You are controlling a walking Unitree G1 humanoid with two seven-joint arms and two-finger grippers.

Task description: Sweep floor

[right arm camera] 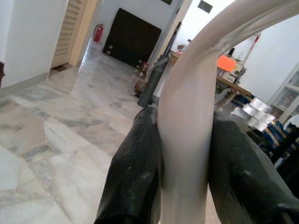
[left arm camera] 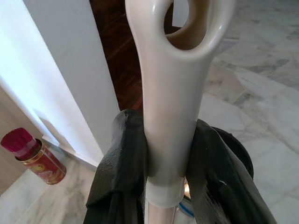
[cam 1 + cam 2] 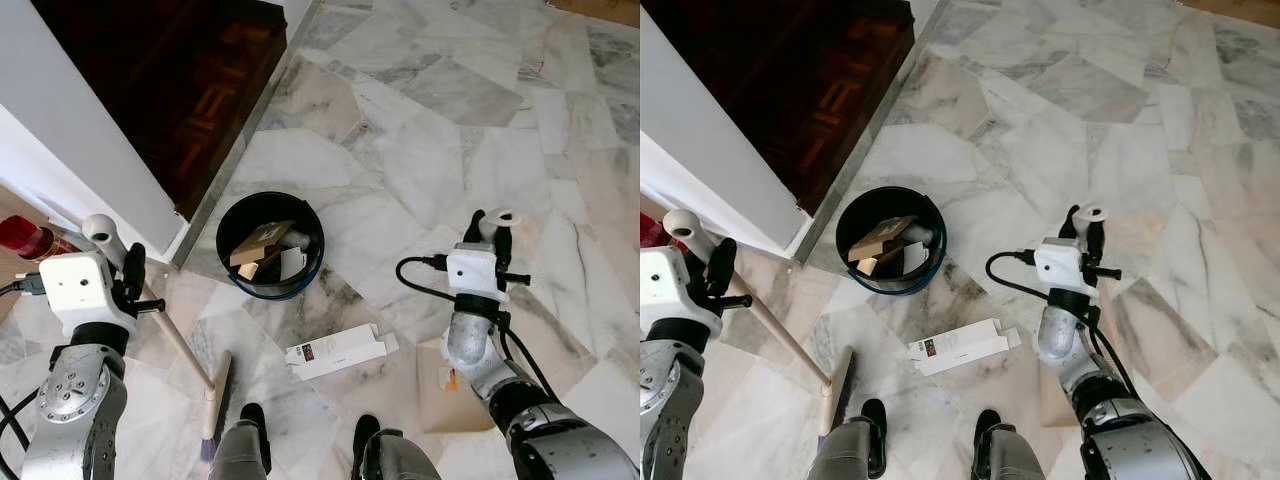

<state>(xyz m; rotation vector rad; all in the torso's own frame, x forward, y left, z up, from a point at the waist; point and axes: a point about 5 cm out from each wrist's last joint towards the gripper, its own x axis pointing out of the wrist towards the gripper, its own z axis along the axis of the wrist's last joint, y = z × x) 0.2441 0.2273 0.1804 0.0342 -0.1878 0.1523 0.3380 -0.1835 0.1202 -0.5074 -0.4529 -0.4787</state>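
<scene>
Left gripper [image 2: 163, 163] clamping broom [image 3: 175, 340] near looped handle top, head resting on marble floor [image 3: 420, 150].
Right gripper [image 1: 184, 154] pinching dustpan handle [image 3: 497, 222].
Flattened white carton [image 3: 340, 350] lying just beyond broom head, black bin [image 3: 270, 245] further out.
Risk: high grip giving poor leverage, head skidding over carton or knocking bin.

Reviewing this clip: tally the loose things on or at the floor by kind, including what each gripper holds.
Brooms: 1, broom, handle held in left gripper
Dustpans: 1, brown dustpan, its handle in right gripper
Bins: 1, black bin, holding cardboard scraps
Flat white boxes: 1, white box on the floor
Red tins: 1, red tin by the wall
Total: 5
</scene>
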